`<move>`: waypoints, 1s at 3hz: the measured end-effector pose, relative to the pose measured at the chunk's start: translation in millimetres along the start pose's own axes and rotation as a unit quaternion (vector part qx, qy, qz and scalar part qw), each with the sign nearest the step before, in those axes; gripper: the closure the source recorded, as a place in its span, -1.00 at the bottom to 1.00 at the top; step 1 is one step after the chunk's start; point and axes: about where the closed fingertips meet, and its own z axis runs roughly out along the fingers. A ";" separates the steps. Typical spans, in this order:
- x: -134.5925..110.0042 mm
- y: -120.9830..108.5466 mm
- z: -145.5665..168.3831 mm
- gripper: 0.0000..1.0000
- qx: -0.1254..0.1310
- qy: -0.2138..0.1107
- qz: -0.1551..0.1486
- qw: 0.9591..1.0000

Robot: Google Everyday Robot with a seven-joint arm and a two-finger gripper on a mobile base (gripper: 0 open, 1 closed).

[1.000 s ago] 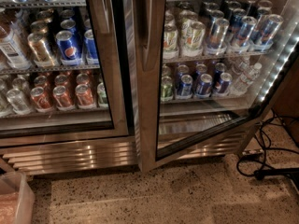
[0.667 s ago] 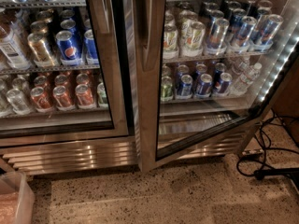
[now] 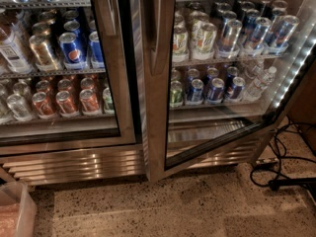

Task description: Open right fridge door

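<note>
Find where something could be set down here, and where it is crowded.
Bare: speckled floor between plastic bin and cables. Crowded: can shelves behind the right fridge door. The gripper is out of view.

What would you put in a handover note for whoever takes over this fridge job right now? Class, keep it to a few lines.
Gripper: not in view, so nothing is holding the door.
Right fridge door: ajar, with its handle edge swung out toward the camera and its bottom rail slanting back to the hinge side on the right.
Left fridge door: shut.
Done: the door is partly open.
Left: probably swing it wider. Mind the cables on the floor at the right.
</note>
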 end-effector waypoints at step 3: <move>0.0 0.0 0.0 -1.00 0.000 0.000 0.000 1.000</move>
